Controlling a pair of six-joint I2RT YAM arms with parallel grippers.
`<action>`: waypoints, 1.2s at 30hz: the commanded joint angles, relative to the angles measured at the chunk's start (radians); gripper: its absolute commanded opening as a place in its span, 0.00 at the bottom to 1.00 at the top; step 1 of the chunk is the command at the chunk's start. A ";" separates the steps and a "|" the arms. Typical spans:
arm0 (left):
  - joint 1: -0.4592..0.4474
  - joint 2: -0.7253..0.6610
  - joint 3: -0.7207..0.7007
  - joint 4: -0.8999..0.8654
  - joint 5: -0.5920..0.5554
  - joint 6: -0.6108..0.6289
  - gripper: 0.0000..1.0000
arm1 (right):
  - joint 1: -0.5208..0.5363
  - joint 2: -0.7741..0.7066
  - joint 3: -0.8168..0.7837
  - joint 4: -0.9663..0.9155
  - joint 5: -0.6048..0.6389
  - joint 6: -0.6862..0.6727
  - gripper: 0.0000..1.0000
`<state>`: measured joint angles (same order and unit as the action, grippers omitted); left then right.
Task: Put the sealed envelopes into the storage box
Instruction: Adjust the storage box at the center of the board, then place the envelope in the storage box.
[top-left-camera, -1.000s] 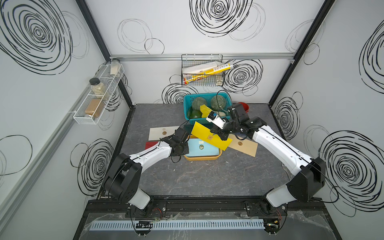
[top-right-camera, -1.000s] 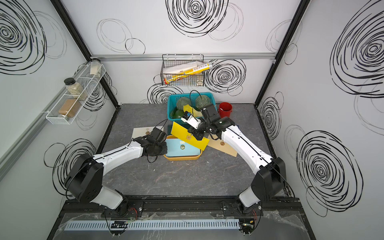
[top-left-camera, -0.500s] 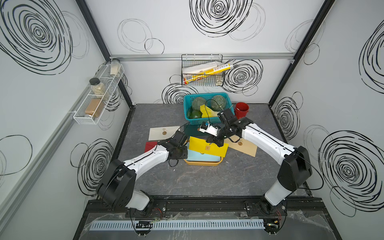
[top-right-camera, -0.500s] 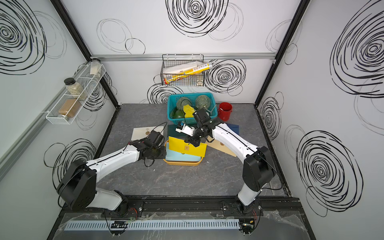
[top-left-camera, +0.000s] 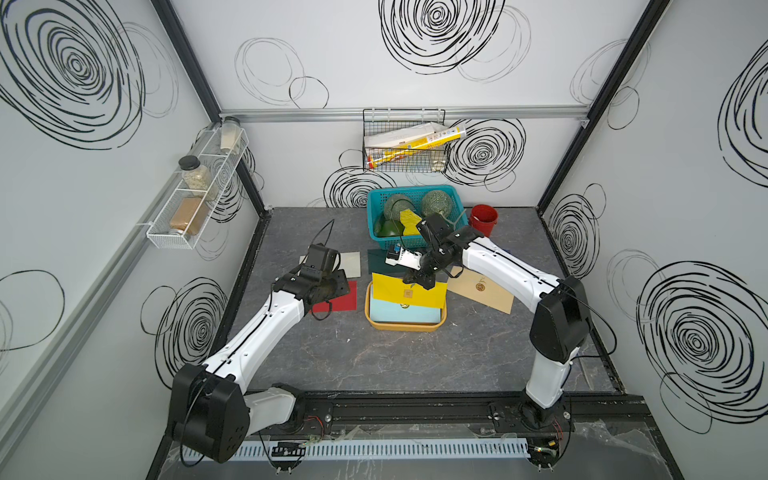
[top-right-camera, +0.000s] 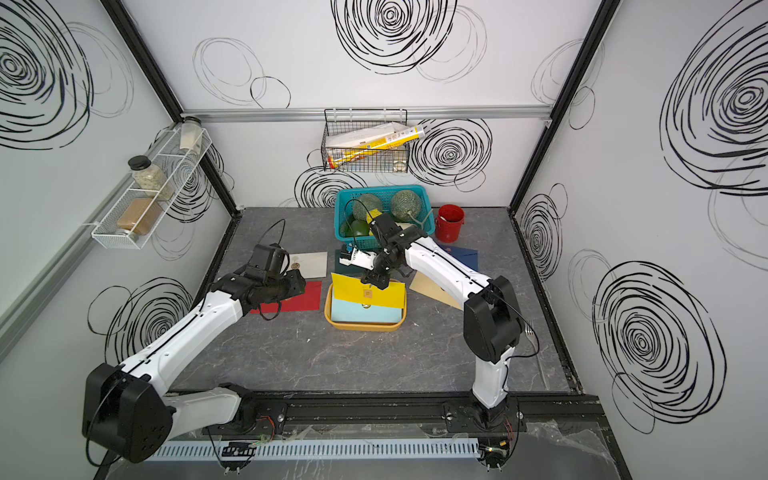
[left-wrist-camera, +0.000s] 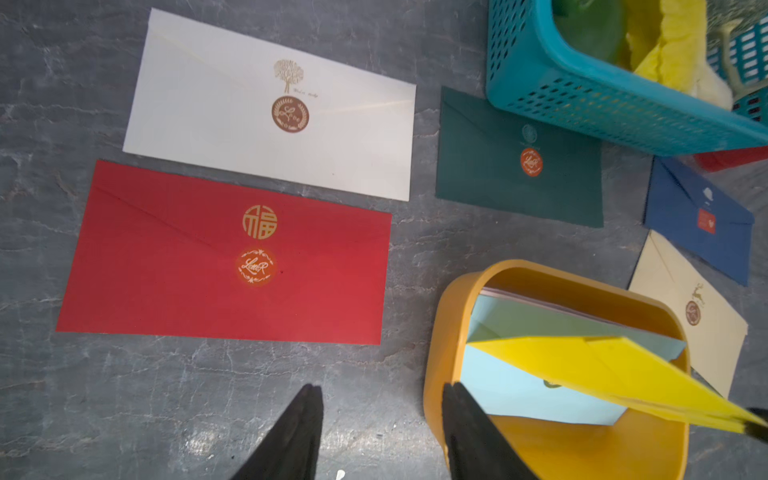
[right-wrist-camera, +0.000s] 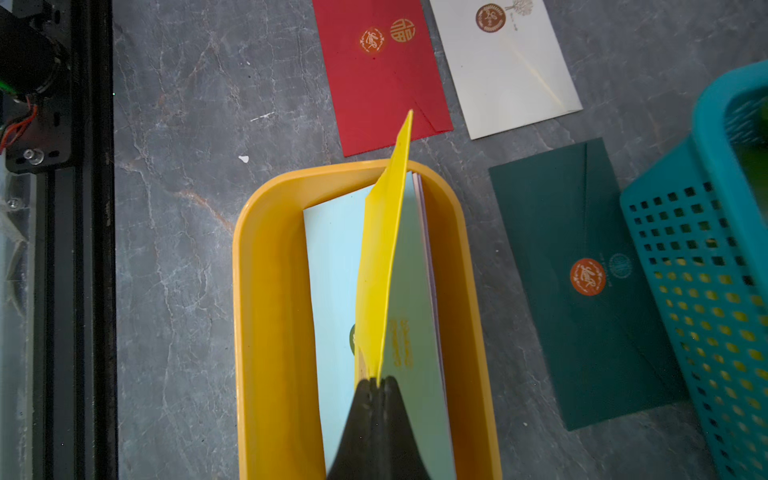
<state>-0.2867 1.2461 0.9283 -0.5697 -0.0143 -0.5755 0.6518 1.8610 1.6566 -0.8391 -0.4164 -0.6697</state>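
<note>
Yellow envelope (right-wrist-camera: 382, 257) tight in right gripper (right-wrist-camera: 377, 380) — aslant over storage box (right-wrist-camera: 266, 291), possibly inside

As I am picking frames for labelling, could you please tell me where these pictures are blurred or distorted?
Both top views: even light, wide-angle lens splays the black metal frame posts. Left wrist view: flat red paper envelope sharp, black fingers of the left gripper blurred. Right wrist view: teal lattice plastic basket soft.
</note>
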 joint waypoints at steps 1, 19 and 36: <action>0.019 -0.017 -0.017 -0.001 0.020 0.008 0.54 | 0.008 0.035 0.044 -0.058 0.015 -0.034 0.00; 0.085 -0.024 -0.013 0.005 0.069 0.031 0.53 | 0.028 0.040 -0.150 0.153 0.071 0.052 0.30; -0.049 -0.002 0.069 -0.015 -0.005 0.022 0.58 | -0.198 -0.314 -0.336 0.376 0.360 0.650 0.83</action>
<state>-0.2695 1.2381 0.9463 -0.5869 0.0284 -0.5602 0.5407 1.5799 1.4136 -0.4759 -0.1329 -0.2619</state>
